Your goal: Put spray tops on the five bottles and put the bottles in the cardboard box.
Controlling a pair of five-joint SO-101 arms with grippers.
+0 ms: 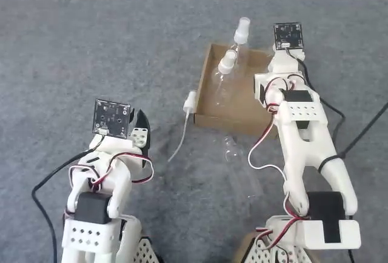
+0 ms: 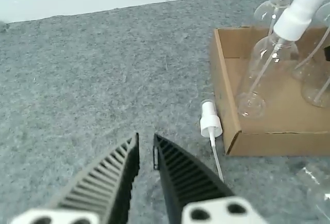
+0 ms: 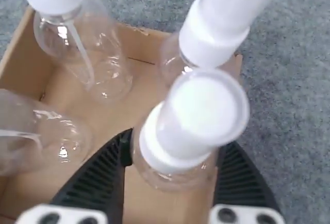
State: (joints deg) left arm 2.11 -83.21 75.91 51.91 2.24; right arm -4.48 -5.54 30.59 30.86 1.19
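The cardboard box (image 1: pixel 209 102) sits at the middle right of the table with several clear spray-topped bottles (image 1: pixel 225 72) standing in it. My right gripper (image 3: pixel 176 144) is over the box's far right corner, opening around a capped bottle (image 3: pixel 193 115) that stands upright between its fingers. A loose white spray top (image 1: pixel 189 101) with its long tube lies on the carpet just left of the box. An uncapped clear bottle (image 1: pixel 237 163) lies on its side in front of the box. My left gripper (image 2: pixel 147 149) hovers over bare carpet left of the spray top, shut and holding nothing.
Grey carpet covers the table. The right arm (image 1: pixel 300 123) stretches along the box's right side, with red and white wires hanging from it. Inside the box, capped bottles (image 3: pixel 85 53) crowd close around the one between the right gripper's fingers. Open carpet lies to the left.
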